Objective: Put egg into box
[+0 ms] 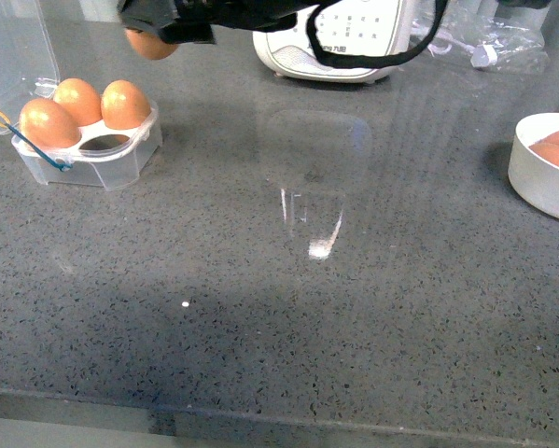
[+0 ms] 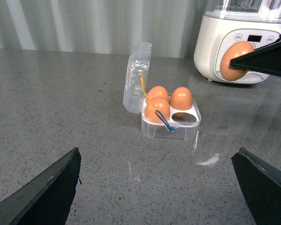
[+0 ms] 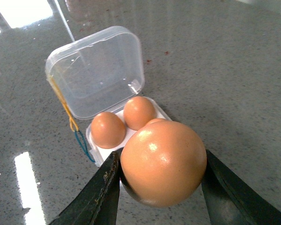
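Your right end effector (image 3: 161, 187): clamped on the egg (image 3: 163, 161), held in the air near the box (image 1: 92, 161). Box: on desk (image 1: 307, 327), lid (image 3: 98, 70) raised, three brown eggs (image 1: 78, 98) seated, one slot (image 1: 106, 143) free. Your left end effector (image 2: 154, 197): spread wide, grasping nothing. Nearby: white appliance (image 1: 340, 42); white bowl (image 1: 540, 182), well apart.

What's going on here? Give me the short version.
The right pincer holds an egg in the air, near the box. The box sits on the counter with its lid open, three eggs in it and one slot empty. The left pincer is open and holds nothing.
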